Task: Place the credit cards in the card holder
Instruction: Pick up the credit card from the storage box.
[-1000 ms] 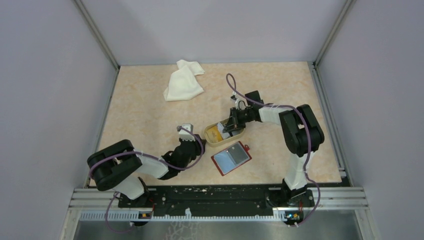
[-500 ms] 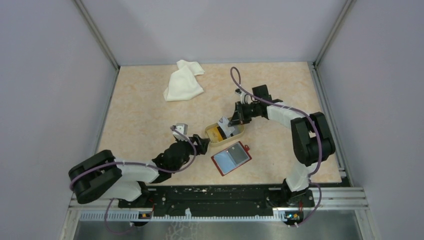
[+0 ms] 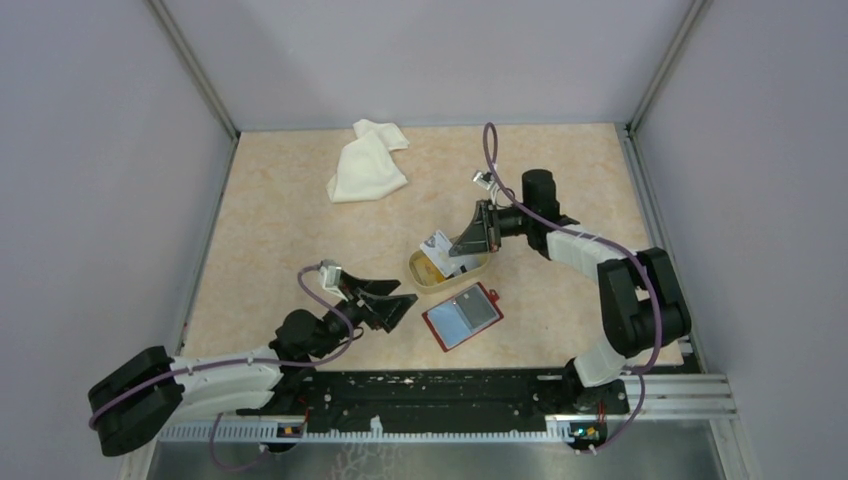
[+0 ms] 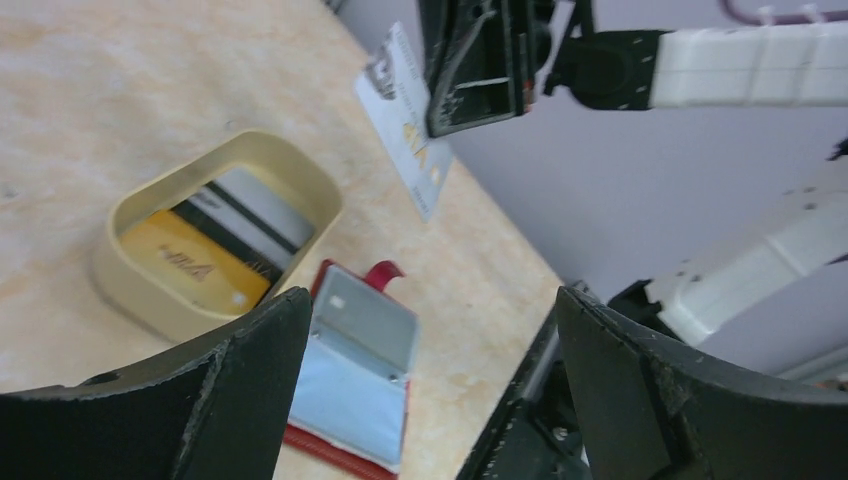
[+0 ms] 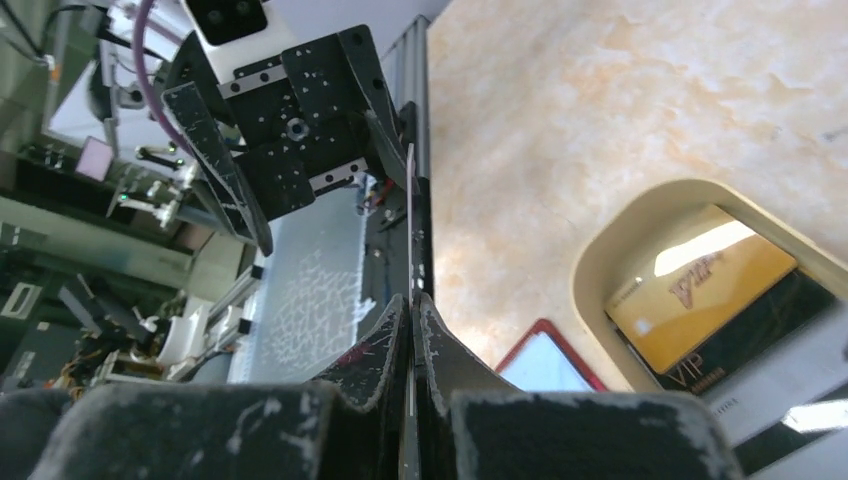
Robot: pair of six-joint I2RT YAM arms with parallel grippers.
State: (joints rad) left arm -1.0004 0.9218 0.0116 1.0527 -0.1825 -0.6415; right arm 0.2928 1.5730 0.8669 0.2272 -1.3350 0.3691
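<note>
Card holder [image 3: 462,316] lies open near the table's [image 3: 290,230] front edge, beside the left gripper [image 3: 391,298], which is spread wide and empty. Just beyond, a tan dish [image 4: 130,295] holds a yellow card [image 4: 190,265] and a striped card [image 4: 250,215]. Above the dish, the right gripper [image 3: 465,247] pinches a white card [image 4: 405,110]. A white cloth [image 3: 365,160] lies near the far edge.

Top cam hangs high behind the arm bases, looking down on the whole worktop [image 3: 290,230]. Wrist cams ride close, peering past the left tool [image 4: 428,315] and right tool [image 5: 412,305]; all share the tan dish [image 3: 414,268] just ahead.
</note>
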